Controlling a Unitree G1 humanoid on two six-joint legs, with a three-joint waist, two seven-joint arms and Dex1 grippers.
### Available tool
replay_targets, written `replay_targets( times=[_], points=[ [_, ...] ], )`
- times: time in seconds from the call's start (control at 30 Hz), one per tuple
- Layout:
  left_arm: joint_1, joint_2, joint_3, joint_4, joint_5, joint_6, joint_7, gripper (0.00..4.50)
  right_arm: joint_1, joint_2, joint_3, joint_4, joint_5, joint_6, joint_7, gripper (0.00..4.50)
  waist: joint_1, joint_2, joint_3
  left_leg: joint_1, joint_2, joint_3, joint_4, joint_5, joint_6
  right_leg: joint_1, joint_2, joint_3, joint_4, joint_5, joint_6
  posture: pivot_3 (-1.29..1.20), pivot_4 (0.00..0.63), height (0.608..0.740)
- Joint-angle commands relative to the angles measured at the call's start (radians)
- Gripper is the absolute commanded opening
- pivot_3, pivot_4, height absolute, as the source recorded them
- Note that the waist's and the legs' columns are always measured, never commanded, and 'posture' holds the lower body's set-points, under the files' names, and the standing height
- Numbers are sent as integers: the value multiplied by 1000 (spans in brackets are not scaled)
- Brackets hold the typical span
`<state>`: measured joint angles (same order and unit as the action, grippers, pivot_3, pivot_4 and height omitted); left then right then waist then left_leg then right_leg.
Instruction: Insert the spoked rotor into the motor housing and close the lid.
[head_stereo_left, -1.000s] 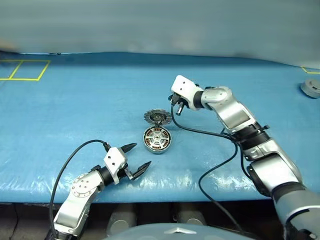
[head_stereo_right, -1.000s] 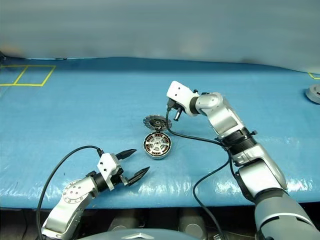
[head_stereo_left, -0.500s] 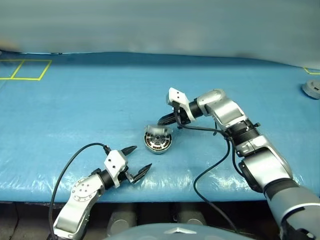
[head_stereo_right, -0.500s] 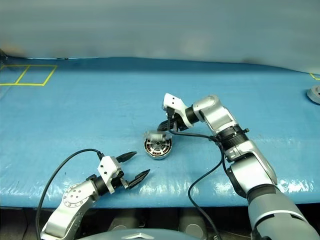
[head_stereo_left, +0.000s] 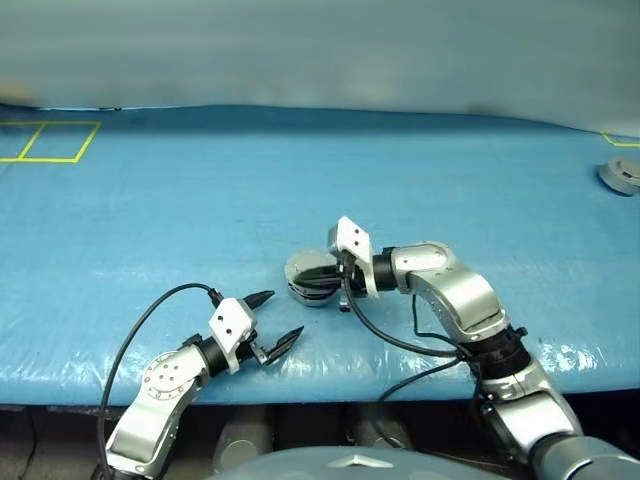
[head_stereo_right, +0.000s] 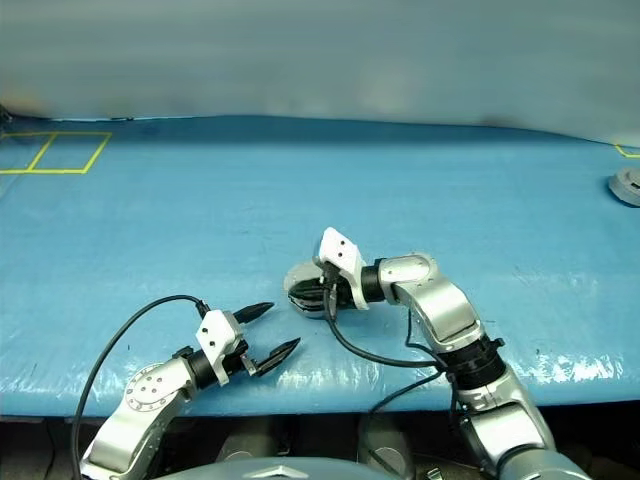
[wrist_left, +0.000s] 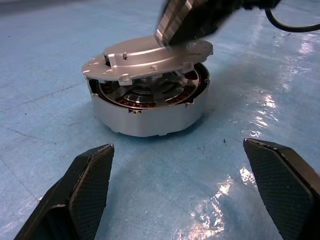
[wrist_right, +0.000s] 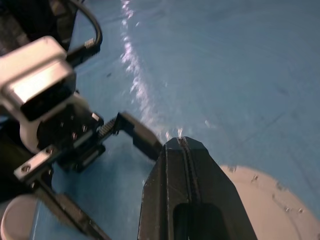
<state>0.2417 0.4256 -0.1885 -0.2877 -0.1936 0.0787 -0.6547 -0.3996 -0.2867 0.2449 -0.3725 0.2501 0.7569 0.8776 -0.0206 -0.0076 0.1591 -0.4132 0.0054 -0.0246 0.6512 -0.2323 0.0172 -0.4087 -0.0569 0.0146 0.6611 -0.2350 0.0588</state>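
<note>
- Since a second ago, the lid (wrist_left: 150, 57) has moved onto the housing (wrist_left: 150, 107), resting tilted, not seated.
- Right gripper (head_stereo_right: 327, 287): jaws closed, pressing the lid.
- Left gripper (head_stereo_left: 272, 318): jaws open, empty.

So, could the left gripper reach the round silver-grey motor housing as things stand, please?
Probably yes: the left gripper is open, facing the motor housing across bare blue mat, though the right gripper presses the tilted lid on top.

The right gripper (head_stereo_left: 322, 272) covers the lid (wrist_left: 147, 59) (blue table (head_stereo_left: 150, 220) bare around).
</note>
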Motion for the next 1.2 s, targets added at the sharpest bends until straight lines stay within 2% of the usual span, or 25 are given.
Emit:
replay_targets(
  times=[0.03,0.17,0.4,0.43,0.63,0.8,1.07,1.2],
  points=[
    [5,5,7,-48,-1,-5,3,4500,75,-1,11,-141,-47,42,-155,586,7,0,0,0,0,-1,0,0,0,0,0,0,-1,0,0,0,150,740],
    [2,5,5,-47,-6,-1,-1,4500,130,26,43,-177,-79,93,-287,1928,7,0,0,0,-1,1,1,0,0,0,-2,1,-1,-2,-4,0,150,740],
    [-13,2,-2,-37,-7,2,-4,4500,161,108,82,-117,-177,84,-502,4314,0,0,0,0,1,2,2,2,-1,0,1,1,0,-1,-6,0,150,740],
    [-14,2,-2,-36,-7,3,-4,4500,164,126,81,-116,-183,92,-529,4468,0,0,0,0,1,2,2,2,-1,0,1,1,0,-1,-6,0,150,740],
    [-17,-1,-4,-32,-8,7,-3,4500,190,161,125,-128,-206,115,-596,4468,-2,-1,0,0,1,2,1,2,-1,0,1,1,-1,0,-4,0,150,740],
    [-19,-1,-3,-27,-10,4,-5,4500,209,147,159,-128,-206,113,-597,4468,-3,-1,0,0,1,2,2,2,-1,0,1,1,-1,-1,-6,0,150,740],
    [-22,2,1,-22,-10,1,-9,4500,224,153,146,-65,-201,88,-608,4468,-3,-1,0,0,1,2,2,2,-1,0,2,1,-1,-2,-5,0,150,740],
    [-23,4,5,-20,-10,-2,-9,4500,228,166,130,-36,-193,70,-612,3560,-3,-1,-1,1,1,2,2,2,-1,0,2,1,-1,-2,-5,0,150,740]
  ],
)
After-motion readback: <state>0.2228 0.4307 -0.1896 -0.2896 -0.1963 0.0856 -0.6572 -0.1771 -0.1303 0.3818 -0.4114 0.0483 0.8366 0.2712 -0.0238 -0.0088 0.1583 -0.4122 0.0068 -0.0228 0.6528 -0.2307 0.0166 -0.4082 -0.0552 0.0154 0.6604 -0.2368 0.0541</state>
